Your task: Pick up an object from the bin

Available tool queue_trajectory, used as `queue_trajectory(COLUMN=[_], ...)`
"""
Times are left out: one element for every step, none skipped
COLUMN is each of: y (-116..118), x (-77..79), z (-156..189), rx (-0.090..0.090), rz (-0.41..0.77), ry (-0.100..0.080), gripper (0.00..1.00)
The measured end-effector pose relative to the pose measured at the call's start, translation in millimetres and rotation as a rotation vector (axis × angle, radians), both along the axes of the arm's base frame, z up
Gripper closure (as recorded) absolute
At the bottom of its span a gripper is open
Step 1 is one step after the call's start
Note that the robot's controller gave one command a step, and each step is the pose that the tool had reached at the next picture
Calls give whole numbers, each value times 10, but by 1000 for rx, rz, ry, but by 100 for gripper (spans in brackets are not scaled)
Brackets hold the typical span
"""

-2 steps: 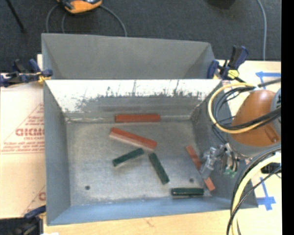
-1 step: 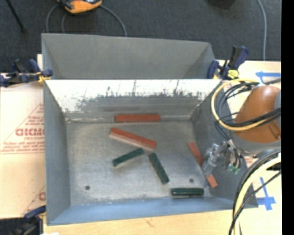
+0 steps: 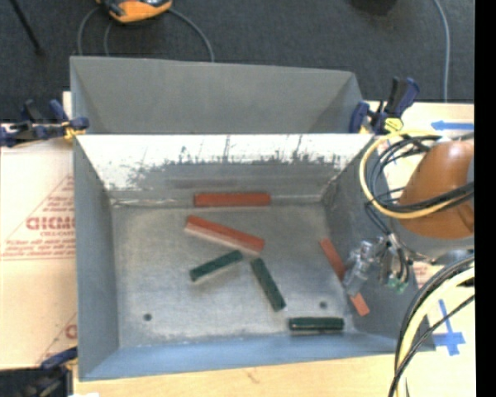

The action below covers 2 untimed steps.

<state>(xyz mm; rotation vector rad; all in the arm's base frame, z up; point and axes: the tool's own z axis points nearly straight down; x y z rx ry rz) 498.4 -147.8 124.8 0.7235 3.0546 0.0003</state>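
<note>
1. The grey metal bin has sloping walls around a flat floor. The left part of that floor is bare from back wall to front wall, which is the widest open room.
2. A long orange-red flat bar lies along the foot of the back wall, parallel to it, with bare floor off both ends.
3. Near the middle, a salmon-orange bar with a pale long side lies tilted, its right end nearer the front.
4. Just in front of it lies a dark green bar, tilted the other way. A second dark green bar slants from beside that one's right end toward the front. The three sit close together, well clear of every wall.
5. A third dark green bar lies level along the foot of the front wall, near the right front corner.
6. A narrow orange bar slants along the foot of the right wall, hard against that edge with little room beside it.
7. The gripper hangs over this bar's lower stretch and covers it there. An orange end shows again just below it, in line with the bar.
8. Whether the gripper is open, closed, or clamped on the orange bar cannot be told.
9. The arm's orange wrist cover and looped cables sit above the right rim.
</note>
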Motion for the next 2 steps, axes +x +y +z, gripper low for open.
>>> queue_trajectory(y=[0, -2], x=[-2, 3], z=[125, 225], rx=[0, 0], rz=[0, 1], ry=[0, -2], gripper=[100, 100])
